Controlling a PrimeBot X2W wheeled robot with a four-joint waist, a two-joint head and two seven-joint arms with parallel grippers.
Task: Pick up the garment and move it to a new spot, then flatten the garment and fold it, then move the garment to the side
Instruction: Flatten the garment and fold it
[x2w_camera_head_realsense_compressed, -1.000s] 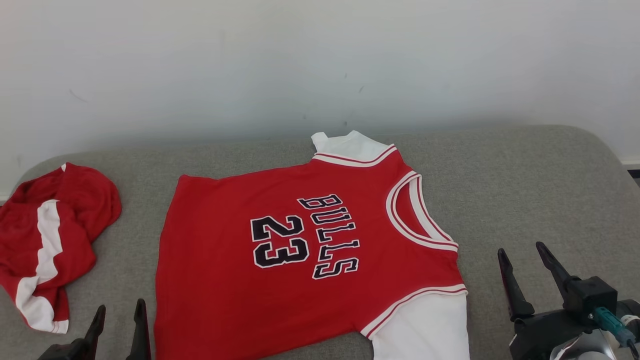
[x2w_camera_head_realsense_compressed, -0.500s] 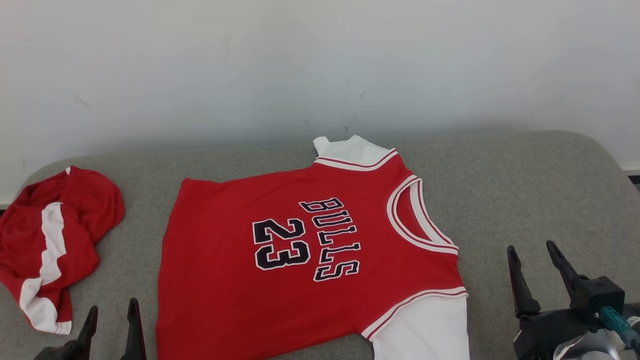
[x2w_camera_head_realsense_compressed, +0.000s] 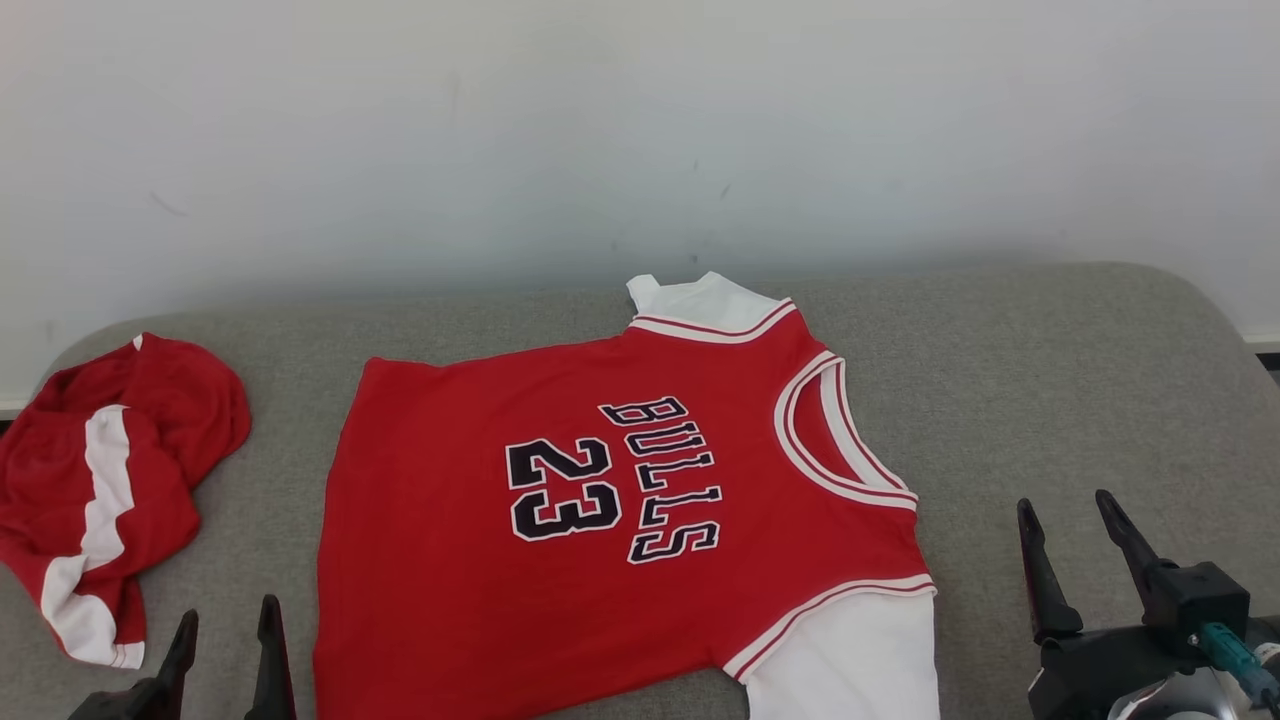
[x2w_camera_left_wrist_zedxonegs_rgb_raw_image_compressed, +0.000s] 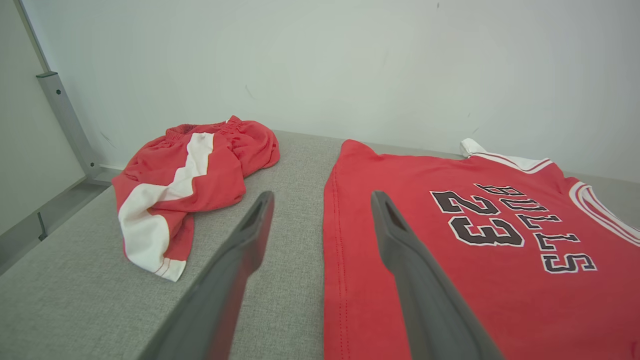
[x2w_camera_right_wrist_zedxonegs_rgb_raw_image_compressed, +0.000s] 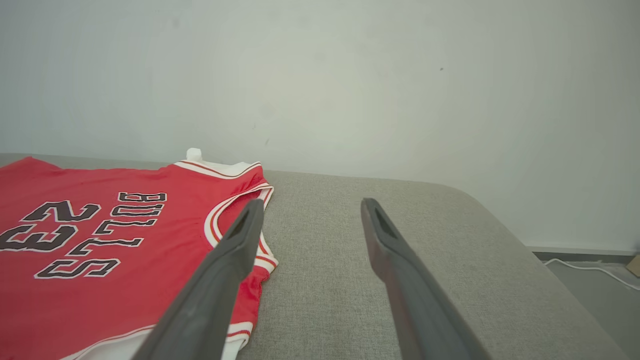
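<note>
Red jersey (x2w_camera_head_realsense_compressed: 620, 520): likely limp and light; pinch its hem corners.
Left gripper (x2w_camera_head_realsense_compressed: 228, 612): fingers apart, empty, beside the jersey's hem.
Right gripper (x2w_camera_head_realsense_compressed: 1065, 502): fingers apart, empty, beside the jersey's neckline.

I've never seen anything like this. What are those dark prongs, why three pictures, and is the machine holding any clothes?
It is a two-armed robot, and the dark prongs are its grippers, each with two long fingers. The picture looking down comes from a camera on its head: the left gripper is at the lower left, the right gripper at the lower right. The other two come from cameras on each wrist, looking along that arm's own fingers. On the grey padded surface a red jersey marked BULLS 23 lies spread flat, and a crumpled red and white garment sits further left. Both grippers are open and hold nothing.
</note>
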